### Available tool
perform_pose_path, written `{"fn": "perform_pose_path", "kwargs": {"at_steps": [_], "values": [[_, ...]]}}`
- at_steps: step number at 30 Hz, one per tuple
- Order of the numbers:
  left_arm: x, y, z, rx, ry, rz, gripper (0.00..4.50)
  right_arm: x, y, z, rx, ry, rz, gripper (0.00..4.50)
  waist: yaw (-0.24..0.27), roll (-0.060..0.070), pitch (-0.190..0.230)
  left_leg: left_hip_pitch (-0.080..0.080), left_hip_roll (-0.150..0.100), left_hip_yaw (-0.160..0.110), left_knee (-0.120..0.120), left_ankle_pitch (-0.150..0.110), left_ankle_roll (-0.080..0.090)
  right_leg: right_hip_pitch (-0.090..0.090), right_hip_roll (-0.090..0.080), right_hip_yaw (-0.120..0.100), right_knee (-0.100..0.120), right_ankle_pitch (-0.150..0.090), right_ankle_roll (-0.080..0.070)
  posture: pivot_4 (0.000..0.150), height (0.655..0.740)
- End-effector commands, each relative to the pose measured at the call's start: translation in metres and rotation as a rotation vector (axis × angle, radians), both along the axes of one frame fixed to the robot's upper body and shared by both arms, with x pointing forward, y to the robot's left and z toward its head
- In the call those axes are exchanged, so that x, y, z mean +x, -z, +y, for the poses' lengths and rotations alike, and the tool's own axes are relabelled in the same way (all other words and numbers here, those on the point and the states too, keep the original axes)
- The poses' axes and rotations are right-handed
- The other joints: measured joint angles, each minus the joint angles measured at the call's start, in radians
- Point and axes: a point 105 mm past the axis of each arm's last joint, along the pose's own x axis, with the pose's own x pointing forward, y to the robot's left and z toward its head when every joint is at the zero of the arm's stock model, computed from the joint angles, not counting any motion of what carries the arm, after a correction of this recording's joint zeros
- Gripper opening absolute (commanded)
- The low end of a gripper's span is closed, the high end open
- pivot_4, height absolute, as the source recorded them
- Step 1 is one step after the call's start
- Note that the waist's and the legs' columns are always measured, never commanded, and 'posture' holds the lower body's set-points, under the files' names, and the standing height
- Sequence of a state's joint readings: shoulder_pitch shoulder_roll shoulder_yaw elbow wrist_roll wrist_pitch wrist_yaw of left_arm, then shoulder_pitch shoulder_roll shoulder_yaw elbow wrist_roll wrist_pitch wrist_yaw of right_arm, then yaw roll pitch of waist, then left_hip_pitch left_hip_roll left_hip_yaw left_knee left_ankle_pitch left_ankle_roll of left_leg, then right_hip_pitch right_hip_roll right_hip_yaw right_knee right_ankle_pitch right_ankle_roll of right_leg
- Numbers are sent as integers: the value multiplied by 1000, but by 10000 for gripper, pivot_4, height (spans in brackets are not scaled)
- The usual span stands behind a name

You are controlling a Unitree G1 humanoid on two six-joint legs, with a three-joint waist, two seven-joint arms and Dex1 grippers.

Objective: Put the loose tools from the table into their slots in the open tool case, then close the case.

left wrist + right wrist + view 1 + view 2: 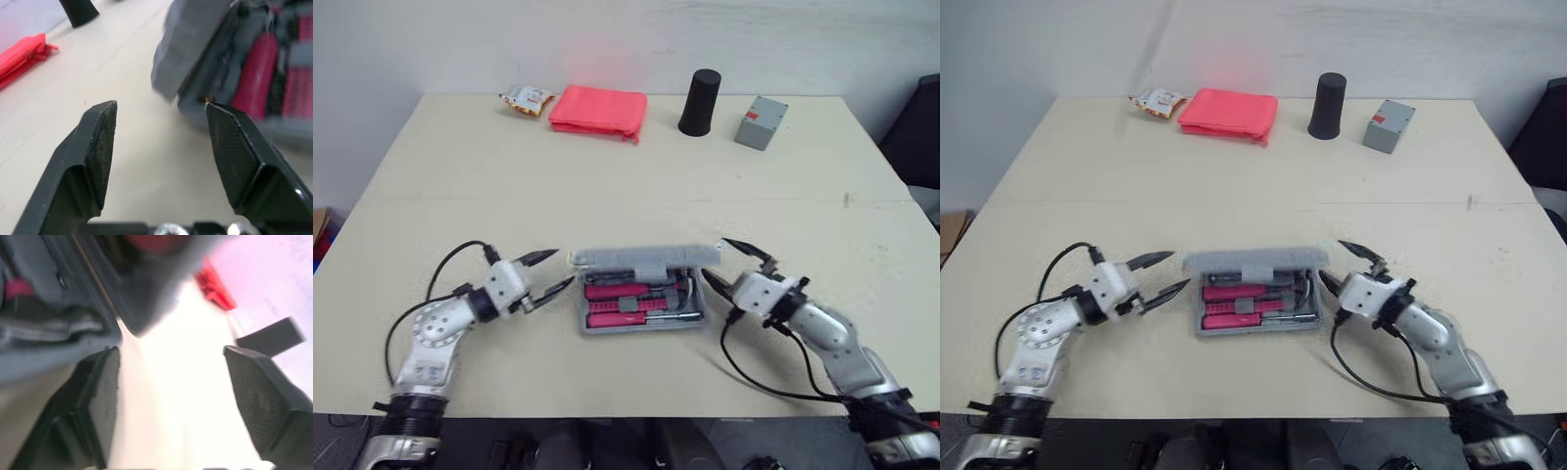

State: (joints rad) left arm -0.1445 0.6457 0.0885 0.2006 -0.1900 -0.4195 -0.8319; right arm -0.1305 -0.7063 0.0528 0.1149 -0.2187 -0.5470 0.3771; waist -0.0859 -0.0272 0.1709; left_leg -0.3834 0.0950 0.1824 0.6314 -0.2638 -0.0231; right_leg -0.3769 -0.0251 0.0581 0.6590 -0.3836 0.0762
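Observation:
A grey tool case (643, 318) lies near the table's front edge, its lid (646, 257) partly raised over the tray. Red-handled tools (626, 299) sit inside in slots. My left gripper (549, 274) is open just left of the case, with the lid's left corner (178, 54) a little ahead of its fingertips. On the case's right side my right gripper (732, 264) is open beside the lid's right end (146, 308). Neither gripper holds anything.
At the table's far edge stand a red folded pouch (599, 110), a snack packet (526, 99), a black cup (701, 102) and a small grey box (762, 122). Bare table stretches between them and the case.

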Motion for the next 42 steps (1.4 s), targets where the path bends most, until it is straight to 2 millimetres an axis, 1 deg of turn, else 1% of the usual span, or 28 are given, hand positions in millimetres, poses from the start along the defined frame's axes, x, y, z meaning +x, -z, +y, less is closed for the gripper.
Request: {"fn": "perform_pose_path", "kwargs": {"at_steps": [1, 2, 3, 4, 5, 6, 8, 10, 12, 13, 14, 16, 18, 20, 23, 25, 26, 29, 32, 34, 37, 39, 40, 42], "values": [[-12, 12, 53, 19, -140, 95, 26575, -23, 14, -39, -72, 77, 55, 32898, 1, 0, 0, 0, 0, 0, -1, 0, 0, 0, 0, 0, 0, 0, 0, 1500, 7400], [-13, 12, 64, 8, -175, 122, 26575, -34, 26, -54, -79, 114, 130, 32898, 0, -1, 1, 1, 0, 0, -1, 0, 0, 0, 0, 0, -1, 0, -1, 1500, 7400], [-12, 8, 70, -14, -188, 138, 26575, -43, 29, -64, -73, 137, 158, 32898, 4, -2, 1, 1, 0, 0, -2, 0, 0, 0, 0, 0, -1, -1, -1, 1500, 7400], [-11, 5, 71, -29, -187, 144, 26575, -49, 29, -68, -67, 146, 168, 32898, 6, -3, 1, 1, 0, -1, -2, 0, 0, 1, -1, -1, -1, -1, -1, 1500, 7400], [-8, -1, 67, -62, -165, 151, 26575, -52, 25, -70, -20, 161, 190, 32898, 8, -5, 1, 1, -1, -2, -1, 0, 0, 2, -1, -2, -1, -1, -1, 1500, 7400], [-4, -6, 61, -90, -141, 156, 24035, -53, 18, -67, 18, 158, 190, 33218, 9, -7, 1, 1, -1, -3, -2, 0, 1, 3, -2, -2, -1, 0, -1, 1500, 7400], [9, -19, 47, -159, -103, 154, 18725, -55, 13, -57, 137, 140, 262, 27888, 11, -8, 1, 2, -2, -4, -2, 0, 2, 5, -3, -3, -1, 2, -1, 1500, 7400], [23, -26, 28, -181, -65, 170, 8725, -57, 9, -41, 179, 83, 318, 19137, 11, -8, 1, 2, -2, -5, -1, 0, 2, 6, -3, -4, -1, 4, -1, 1500, 7400], [35, -28, 8, -178, -21, 192, 0, -63, 13, -24, 236, 17, 447, 9196, 12, -8, 1, 2, -2, -5, -2, 1, 2, 6, -2, -4, 0, 4, -1, 1500, 7400], [39, -29, 2, -173, -2, 196, 0, -67, 15, -17, 260, -10, 506, 3964, 13, -8, 1, 2, -2, -5, -2, 1, 2, 6, -1, -4, 0, 4, -1, 1500, 7400], [45, -28, -8, -159, 16, 204, 0, -74, 22, -8, 243, -52, 587, 732, 13, -8, 1, 2, -1, -5, -1, 1, 2, 5, 0, -4, 0, 4, -1, 1500, 7400], [53, -29, -21, -129, 51, 192, 0, -84, 30, 1, 210, -97, 694, 732, 15, -8, 1, 1, 0, -5, 0, 1, 1, 4, 1, -4, 0, 3, -1, 1500, 7400], [70, -26, -33, -50, 58, 171, 0, -95, 42, 16, 204, -144, 831, 732, 18, -9, 1, -1, 0, -4, 0, 1, 0, 2, 1, -3, -1, 3, -1, 1500, 7400], [86, -23, -49, -27, 77, 206, 0, -98, 50, 29, 199, -175, 905, 732, 23, -11, 3, -1, 0, -4, 3, 2, 1, 1, 2, -3, 0, 3, -1, 1500, 7400], [89, -13, -72, 23, 177, 258, 0, -80, 52, 38, 179, -169, 853, 732, 25, -13, 2, -2, 1, -4, 7, 1, 1, 2, 3, -3, 1, 3, 0, 1500, 7400], [85, -6, -81, 57, 246, 301, 0, -69, 53, 40, 167, -162, 838, 732, 25, -13, 2, -2, 1, -3, 7, 1, 1, 1, 2, -3, 1, 4, -1, 1500, 7400], [84, -2, -82, 75, 259, 318, 0, -65, 53, 40, 162, -157, 834, 732, 25, -13, 2, -2, 1, -2, 7, 1, 1, 0, 3, -2, 1, 4, -1, 1500, 7400], [82, 6, -78, 113, 261, 334, 0, -44, 48, 38, 162, -130, 783, 732, 24, -14, 2, -3, 3, -2, 8, 0, 0, -1, 5, -2, 1, 3, -1, 1500, 7400], [81, 7, -71, 80, 232, 332, 0, -25, 41, 38, 143, -125, 725, 732, 25, -14, 2, -3, 5, -2, 12, 0, 0, 0, 6, -1, 4, 4, -2, 1500, 7400], [79, -2, -69, -5, 216, 328, 0, -7, 33, 36, 149, -99, 666, 732, 24, -14, 2, -3, 5, -2, 14, 0, 0, 0, 6, -2, 4, 4, -2, 1500, 7400], [65, -8, -66, -52, 230, 335, 0, 20, 22, 32, 161, -57, 583, 732, 23, -13, 2, -4, 5, -2, 14, 0, 1, 0, 5, -2, 5, 4, -2, 1500, 7400], [53, -10, -67, -72, 232, 336, 0, 39, 19, 28, 143, -6, 525, 732, 23, -12, 3, -4, 6, -2, 13, 0, 0, -1, 6, -2, 5, 4, -2, 1500, 7400], [50, -11, -67, -132, 199, 369, 0, 49, 19, 23, 126, 42, 496, 732, 23, -11, 3, -4, 6, -2, 13, 0, 0, -1, 6, -2, 5, 4, -2, 1500, 7400], [48, -13, -69, -237, 144, 398, 0, 59, 21, 17, 115, 89, 485, 732, 25, -11, 4, -4, 6, -2, 14, 0, 0, -1, 5, -2, 5, 4, -2, 1500, 7400]]}}
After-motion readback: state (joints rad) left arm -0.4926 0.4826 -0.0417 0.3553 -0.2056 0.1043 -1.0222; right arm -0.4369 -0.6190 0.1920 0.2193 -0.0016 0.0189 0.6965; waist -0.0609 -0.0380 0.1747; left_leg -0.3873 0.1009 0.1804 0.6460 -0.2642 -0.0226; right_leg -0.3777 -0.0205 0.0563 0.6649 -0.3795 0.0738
